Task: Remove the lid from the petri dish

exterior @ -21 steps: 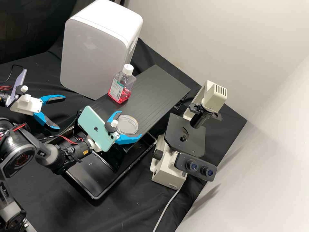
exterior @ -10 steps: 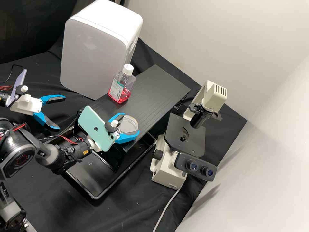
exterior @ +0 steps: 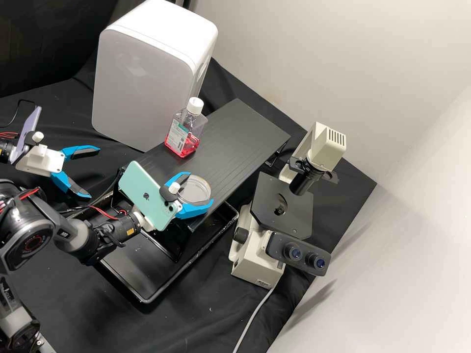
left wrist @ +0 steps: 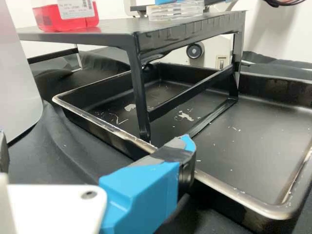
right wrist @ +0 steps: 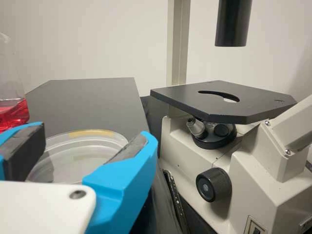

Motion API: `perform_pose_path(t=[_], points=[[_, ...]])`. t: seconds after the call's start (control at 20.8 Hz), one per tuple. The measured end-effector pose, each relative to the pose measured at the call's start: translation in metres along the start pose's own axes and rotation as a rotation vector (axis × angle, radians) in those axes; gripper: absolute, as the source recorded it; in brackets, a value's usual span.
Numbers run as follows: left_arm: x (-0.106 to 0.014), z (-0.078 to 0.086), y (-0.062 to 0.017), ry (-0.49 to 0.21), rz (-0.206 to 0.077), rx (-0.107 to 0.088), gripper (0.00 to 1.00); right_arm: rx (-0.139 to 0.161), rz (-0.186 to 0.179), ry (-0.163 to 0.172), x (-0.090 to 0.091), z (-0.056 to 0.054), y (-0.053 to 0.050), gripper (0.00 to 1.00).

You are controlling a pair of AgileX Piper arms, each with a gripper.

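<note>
petri dish (exterior: 192, 190): on the raised black stand (exterior: 235, 137), at its end away from the culture flask (exterior: 184, 132).
right claw (exterior: 200, 188): closed on the petri dish.
left claw (exterior: 82, 167): spread open above the counter (exterior: 64, 108).

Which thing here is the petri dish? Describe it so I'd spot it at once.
Beside the big white box stands a raised black shelf. At the shelf's near end lies the petri dish, held between the blue fingers of the right gripper. It is flat, round and clear, unlike the upright flask of red liquid farther back.
</note>
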Motion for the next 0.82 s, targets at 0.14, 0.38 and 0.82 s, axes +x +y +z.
perform_pose_path(t=[0.14, 0.38, 0.82], points=[[0.0000, -0.0008, 0.0002, 0.009, 0.002, -0.004, 1.00, 0.000, 0.000, 0.000, 0.0000, 0.0000, 0.0000, 1.00], [0.0000, -0.0008, 0.0002, 0.009, 0.002, -0.004, 1.00, 0.000, 0.000, 0.000, 0.0000, 0.0000, 0.0000, 1.00], [0.0000, -0.0008, 0.0002, 0.009, 0.002, -0.004, 1.00, 0.000, 0.000, 0.000, 0.0000, 0.0000, 0.0000, 1.00]])
